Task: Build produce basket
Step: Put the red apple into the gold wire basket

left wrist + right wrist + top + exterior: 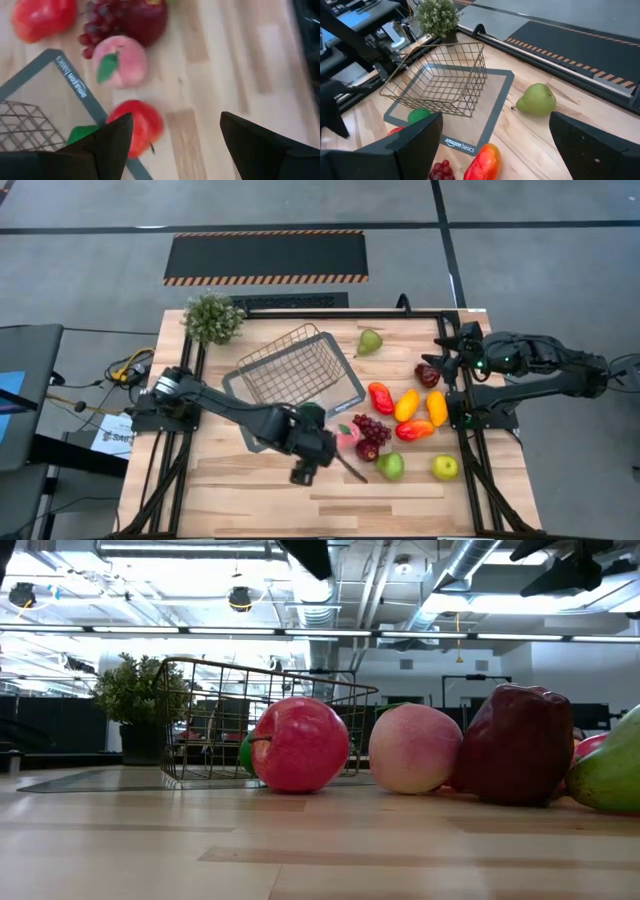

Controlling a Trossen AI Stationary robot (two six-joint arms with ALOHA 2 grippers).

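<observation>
Hovering left tool [172, 145] open, red apple [140, 125] beneath

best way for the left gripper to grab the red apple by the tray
Judging from the left wrist view, come straight down on the red apple and close across its round middle. It lies at the tray's edge beside a green piece; the left gripper hangs open above it.

Left gripper [322, 442] hangs mid-table, fingers spread; right gripper [436, 352] waits spread at the side
</observation>
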